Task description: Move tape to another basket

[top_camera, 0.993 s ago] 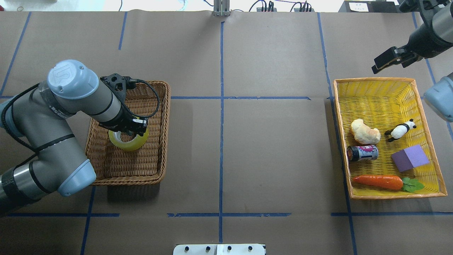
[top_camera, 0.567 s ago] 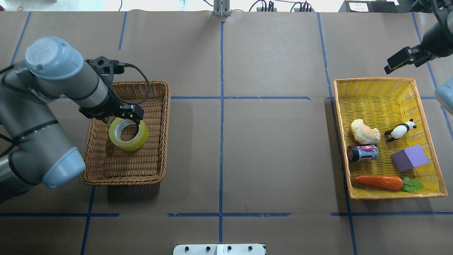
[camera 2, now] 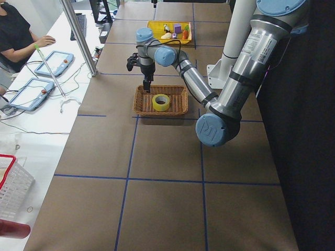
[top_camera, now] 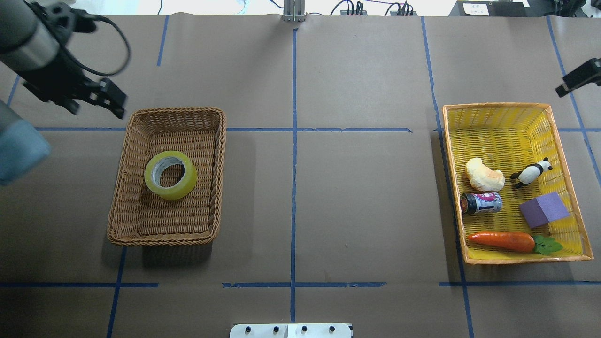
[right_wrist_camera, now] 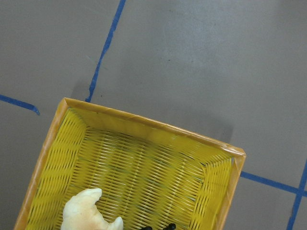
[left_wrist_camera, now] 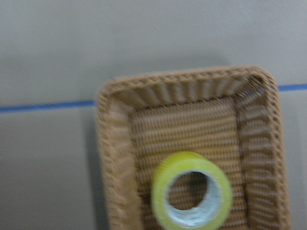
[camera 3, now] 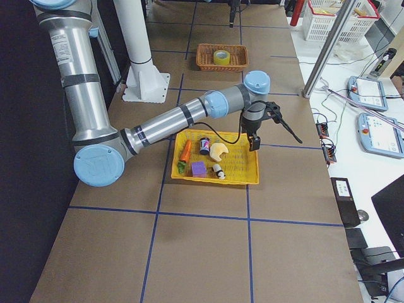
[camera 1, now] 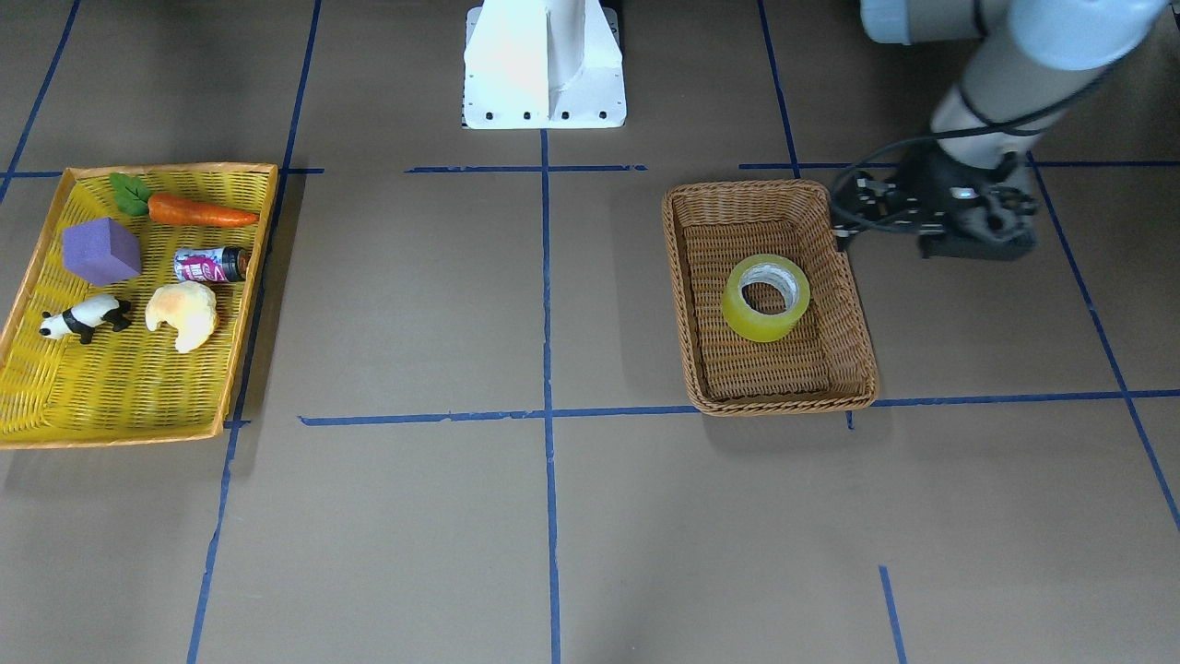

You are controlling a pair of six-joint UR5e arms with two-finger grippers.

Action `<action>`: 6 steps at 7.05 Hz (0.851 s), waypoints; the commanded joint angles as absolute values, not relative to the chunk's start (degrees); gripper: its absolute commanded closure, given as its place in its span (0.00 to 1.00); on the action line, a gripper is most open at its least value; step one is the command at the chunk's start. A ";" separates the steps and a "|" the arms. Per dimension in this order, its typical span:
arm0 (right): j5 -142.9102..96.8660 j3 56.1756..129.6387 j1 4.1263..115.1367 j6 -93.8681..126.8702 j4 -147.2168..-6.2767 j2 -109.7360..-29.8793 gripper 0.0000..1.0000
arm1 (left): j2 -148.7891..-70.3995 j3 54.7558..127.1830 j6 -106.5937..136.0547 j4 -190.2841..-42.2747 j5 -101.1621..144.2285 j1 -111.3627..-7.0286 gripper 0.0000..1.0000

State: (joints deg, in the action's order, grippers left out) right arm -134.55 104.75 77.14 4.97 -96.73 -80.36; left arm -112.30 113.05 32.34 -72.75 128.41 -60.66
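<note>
We see the tape (top_camera: pixel 170 175) lying flat, hole upward, on the floor of the brown wicker basket (top_camera: pixel 164 240), inward of the left pincer (top_camera: pixel 110 101) and nearer the robot's base than it is. It touches none of the walls. Resting on its flat face it cannot roll, and the deep sides would catch it if it slid, so we judge the move to this basket done. The left pincer hangs above the worktop (top_camera: pixel 357 188), just outside the basket's far outer corner. It carries nothing, and its fingers are spread. Standing off the rim there, it leaves the weave and the roll free of any knock. The right pincer (top_camera: pixel 570 82) hovers beyond the far outer corner of the yellow tray (top_camera: pixel 497 106); it is open too. Toward the robot from it lie a croissant (top_camera: pixel 483 174), a toy panda (top_camera: pixel 531 172) and a carrot (top_camera: pixel 502 241).
</note>
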 commanded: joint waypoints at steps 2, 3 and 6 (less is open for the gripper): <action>-138.95 101.53 85.66 -6.05 -96.77 -90.24 0.00 | -102.69 111.98 10.79 -71.10 135.18 -75.11 0.00; -139.22 97.08 90.30 -10.50 -96.77 -90.44 0.00 | -100.48 109.62 5.50 -71.54 135.26 -78.28 0.00; -139.22 94.30 92.64 -16.71 -96.59 -89.30 0.00 | -96.42 100.32 -8.75 -71.98 135.44 -86.11 0.00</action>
